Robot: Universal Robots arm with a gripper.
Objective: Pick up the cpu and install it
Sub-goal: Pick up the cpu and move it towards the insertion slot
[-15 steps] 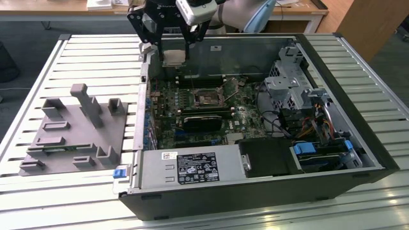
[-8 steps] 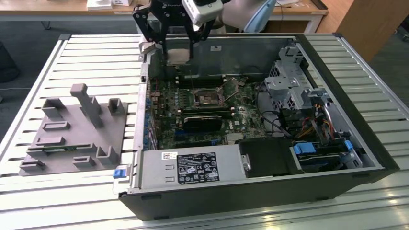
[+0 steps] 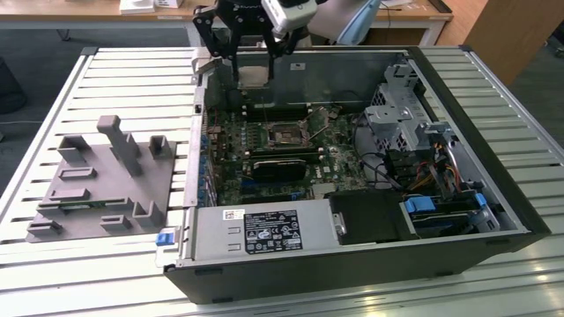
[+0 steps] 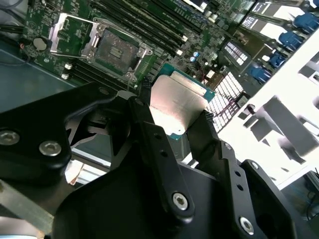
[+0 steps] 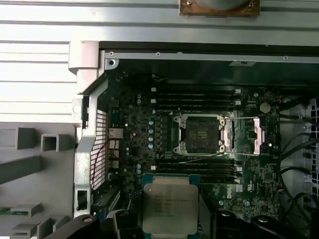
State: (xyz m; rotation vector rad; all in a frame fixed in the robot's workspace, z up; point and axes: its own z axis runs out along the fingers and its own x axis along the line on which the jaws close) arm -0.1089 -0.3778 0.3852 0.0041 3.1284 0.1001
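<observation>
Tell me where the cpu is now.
In the gripper, the cpu hangs over the open case, up and left of the socket in the exterior view.

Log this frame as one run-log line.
gripper: jaws shut on cpu | cpu: held above open computer case, not seated | socket: frame open, empty

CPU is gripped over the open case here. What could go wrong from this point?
1. The gripper holds the cpu only by its edges; it could slip or tilt and fall onto the motherboard.
2. The socket lies open with its frame lifted; a skewed or offset placement could damage its contacts.
</observation>
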